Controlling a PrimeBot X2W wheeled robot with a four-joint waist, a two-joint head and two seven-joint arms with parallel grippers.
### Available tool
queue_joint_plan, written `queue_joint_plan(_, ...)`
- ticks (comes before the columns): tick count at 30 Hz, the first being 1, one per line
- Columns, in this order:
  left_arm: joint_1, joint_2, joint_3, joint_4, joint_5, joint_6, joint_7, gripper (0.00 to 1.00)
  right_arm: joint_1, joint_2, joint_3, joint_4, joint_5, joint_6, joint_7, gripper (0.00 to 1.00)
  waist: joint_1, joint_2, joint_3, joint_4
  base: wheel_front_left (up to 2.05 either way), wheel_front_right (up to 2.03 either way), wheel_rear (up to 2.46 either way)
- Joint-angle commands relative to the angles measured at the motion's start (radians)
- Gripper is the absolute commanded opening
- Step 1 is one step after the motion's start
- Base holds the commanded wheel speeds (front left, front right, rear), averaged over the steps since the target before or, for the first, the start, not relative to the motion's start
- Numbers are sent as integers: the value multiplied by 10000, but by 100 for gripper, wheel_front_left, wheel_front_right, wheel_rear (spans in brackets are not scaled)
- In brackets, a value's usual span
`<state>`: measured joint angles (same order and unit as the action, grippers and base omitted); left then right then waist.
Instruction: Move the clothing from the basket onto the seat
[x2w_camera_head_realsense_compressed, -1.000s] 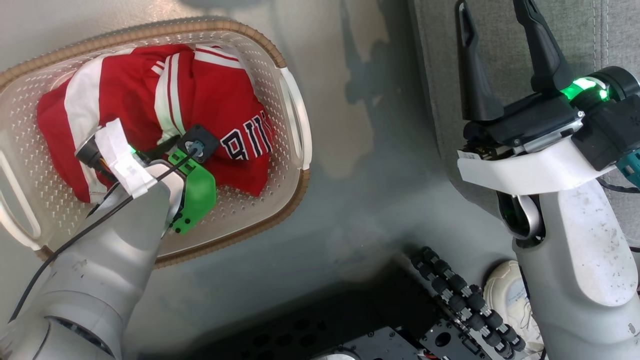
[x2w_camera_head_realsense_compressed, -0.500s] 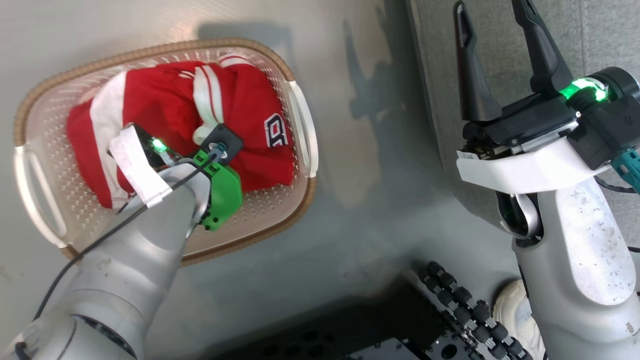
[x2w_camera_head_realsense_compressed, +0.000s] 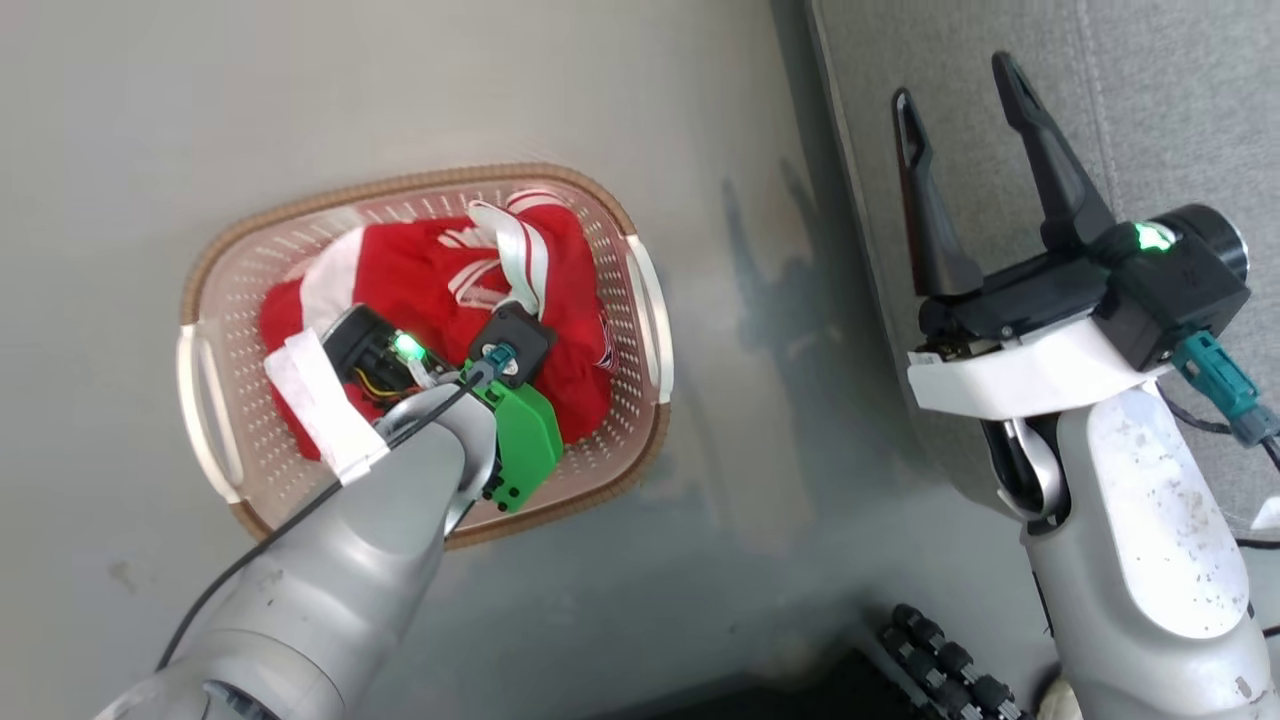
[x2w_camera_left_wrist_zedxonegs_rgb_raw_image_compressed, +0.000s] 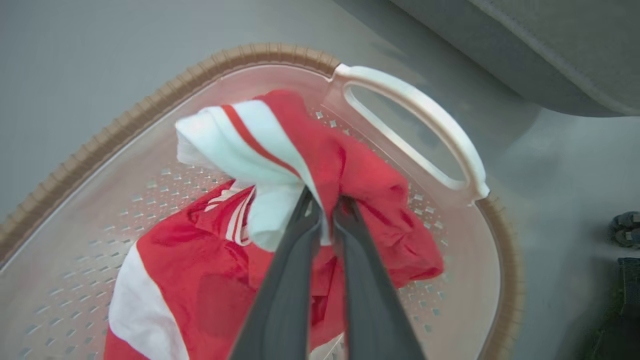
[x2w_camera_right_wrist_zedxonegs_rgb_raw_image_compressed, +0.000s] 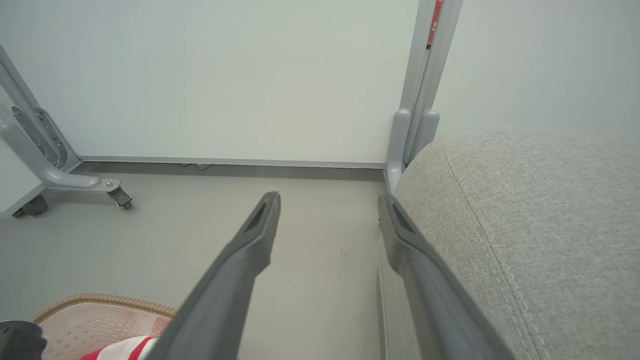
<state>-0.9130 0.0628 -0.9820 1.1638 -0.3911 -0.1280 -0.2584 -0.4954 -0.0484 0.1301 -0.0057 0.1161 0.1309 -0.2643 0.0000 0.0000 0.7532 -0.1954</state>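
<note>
Clothing (x2w_camera_left_wrist_zedxonegs_rgb_raw_image_compressed: 385, 195) now within the left pincer (x2w_camera_left_wrist_zedxonegs_rgb_raw_image_compressed: 325, 198)

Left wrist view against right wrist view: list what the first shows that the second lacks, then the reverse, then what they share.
Left wrist, not right: the left gripper shut on a fold of the clothing, and the white handle of the basket. Right wrist, not left: the right gripper open, a white wall, a castered grey frame leg. Shared: the basket's brown rim, the red clothing, the grey seat, the floor.
</note>
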Motion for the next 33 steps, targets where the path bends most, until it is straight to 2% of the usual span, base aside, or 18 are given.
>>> queue_joint_plan(1, 208, -4, 25, -219, -174, -35, -81, 0, 260, -36, -60, 80, -66, -3, -4, 100, 0, 0, -988, 482, 0, 0, 0)
queue_joint_plan(8, 1022, 328, 674, -1769, -443, -35, -71, 0, 908, -38, -271, 284, -188, -3, -4, 100, 0, 0, -2186, 851, 0, 0, 0)
queue_joint_plan(19, 2424, 674, 2395, -4175, 64, 95, -63, 0, 1848, -36, -375, 440, -235, -3, -4, 100, 0, 0, -3684, 1258, 0, 0, 0)
queue_joint_plan(33, 3590, 504, 4279, -6926, 770, 35, -62, 0, 2790, -36, -379, 596, -45, -3, -4, 100, 0, 0, -5323, 1454, 0, 0, 0)
